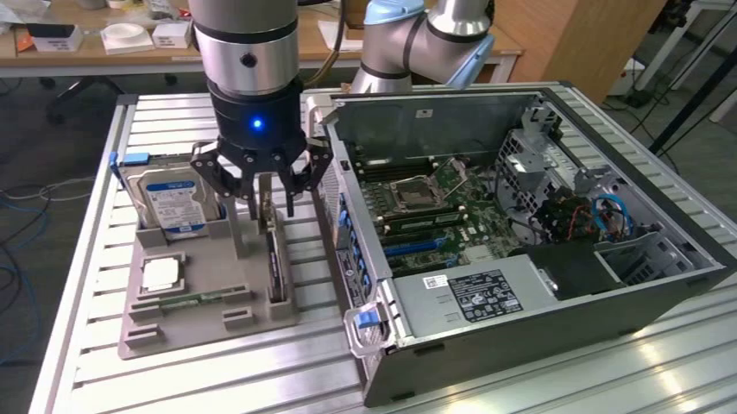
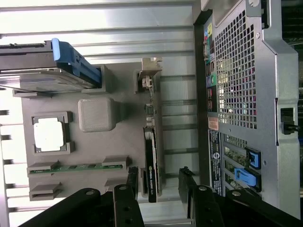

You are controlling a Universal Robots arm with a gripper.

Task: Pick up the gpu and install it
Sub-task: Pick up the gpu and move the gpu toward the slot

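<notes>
The gpu (image 2: 150, 163) stands on edge in its slot of the grey tray (image 2: 125, 142), on the side of the tray nearest the open computer case (image 2: 246, 94); it is not lifted. The gripper (image 2: 158, 187) hangs over the card; its fingers (image 2: 124, 198) are spread, one on each side, with no contact visible. Status: approach in hand; grasp, lift and seating on the motherboard (image 1: 461, 211) are outstanding. The hard drive (image 1: 173, 203) occupies another tray bay.
</notes>
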